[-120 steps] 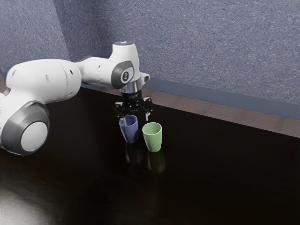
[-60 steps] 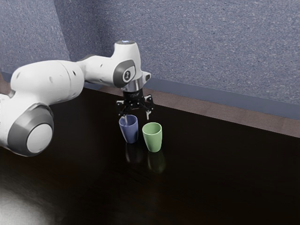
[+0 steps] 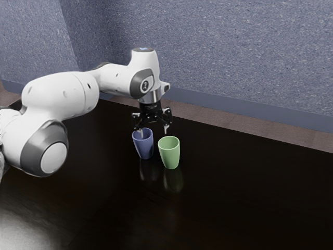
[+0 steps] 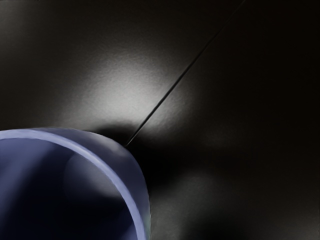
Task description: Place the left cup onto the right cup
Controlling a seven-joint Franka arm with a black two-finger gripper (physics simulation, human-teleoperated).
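One s ago vs. now: the arm (image 3: 62,99) has its big white links further toward the exterior view's right and a bit lower. The gripper (image 3: 151,127) moved only slightly to that same side and is over the blue cup as before. Both cups kept their place.
Half s ago vs. now: same drift, but smaller.
Count: 1 arm, 1 gripper, 2 cups (1 blue, 1 green), 1 surface.
Blue cup (image 3: 143,146): the task's thing. It stands upright on the surface (image 3: 239,198), at the exterior view's left of the green cup (image 3: 169,152) and just beside it; I see no contact between them. In the wrist view its rim is large and blurred, right under the hand.
Gripper state: cannot tell if apart or clamped. The black hand sits directly above the blue cup's mouth, very near the rim.
Green cup: upright on the surface, mouth upward, standing apart from the gripper.
Shapes: both cups round, w/o handle, wider at the mouth and narrowing to the base. The blue cup's wall is thin w/ a rounded lip.
Materials: the cups look smooth and matte, like plastic. The surface is very dark and glossy, w/ a reflection under each cup. A thin straight seam (image 4: 185,72) crosses it in the wrist view.
Wall (image 3: 234,41): blue-grey, grainy texture.
Arm finish: smooth white shells w/ grey joint rings.
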